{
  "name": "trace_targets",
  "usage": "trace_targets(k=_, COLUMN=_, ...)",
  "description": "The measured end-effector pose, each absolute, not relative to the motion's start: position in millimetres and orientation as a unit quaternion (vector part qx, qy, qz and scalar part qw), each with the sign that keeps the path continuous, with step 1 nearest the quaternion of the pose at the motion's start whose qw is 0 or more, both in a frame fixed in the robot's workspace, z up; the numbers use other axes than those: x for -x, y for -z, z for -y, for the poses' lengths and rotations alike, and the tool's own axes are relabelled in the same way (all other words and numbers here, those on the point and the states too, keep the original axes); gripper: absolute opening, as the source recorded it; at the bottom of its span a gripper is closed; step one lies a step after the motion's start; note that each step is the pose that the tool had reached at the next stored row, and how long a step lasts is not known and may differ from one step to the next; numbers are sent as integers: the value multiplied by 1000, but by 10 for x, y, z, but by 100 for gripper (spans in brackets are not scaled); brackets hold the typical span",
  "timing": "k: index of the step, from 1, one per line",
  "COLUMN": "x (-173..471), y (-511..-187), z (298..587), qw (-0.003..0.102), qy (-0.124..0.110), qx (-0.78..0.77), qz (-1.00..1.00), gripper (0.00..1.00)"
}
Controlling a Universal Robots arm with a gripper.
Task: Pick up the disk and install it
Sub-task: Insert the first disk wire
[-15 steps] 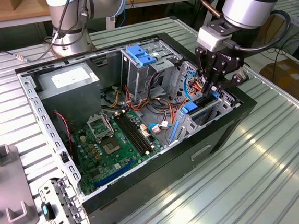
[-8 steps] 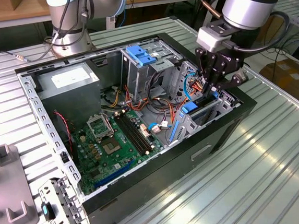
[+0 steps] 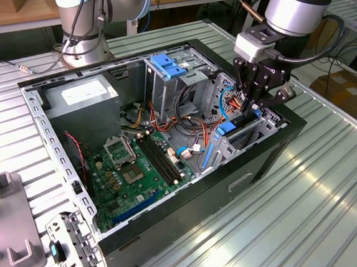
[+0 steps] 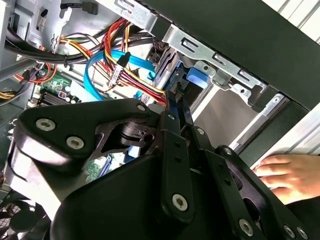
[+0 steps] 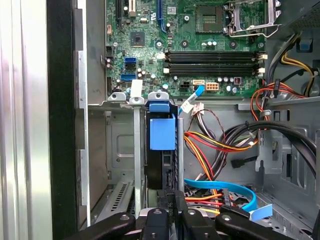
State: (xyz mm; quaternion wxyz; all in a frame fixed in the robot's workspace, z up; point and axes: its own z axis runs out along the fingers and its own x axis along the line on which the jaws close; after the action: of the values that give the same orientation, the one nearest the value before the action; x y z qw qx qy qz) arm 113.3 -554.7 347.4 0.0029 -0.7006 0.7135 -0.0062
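The exterior view looks down from high on the open black computer case (image 3: 167,147); both wrist views peer closely into its metal drive bay (image 5: 125,145).

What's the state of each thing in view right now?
disk: standing on edge in the drive bay slot, blue carrier tab up
hand: fingers closed together at the disk's end
computer case: side panel off, interior exposed
CPU socket: empty, no cooler fitted
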Motion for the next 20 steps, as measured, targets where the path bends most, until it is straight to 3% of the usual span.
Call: trace_targets(k=20, x=-1145, y=-3416, z=5530, qw=3, qy=6, qx=701, qz=-714, gripper=16)
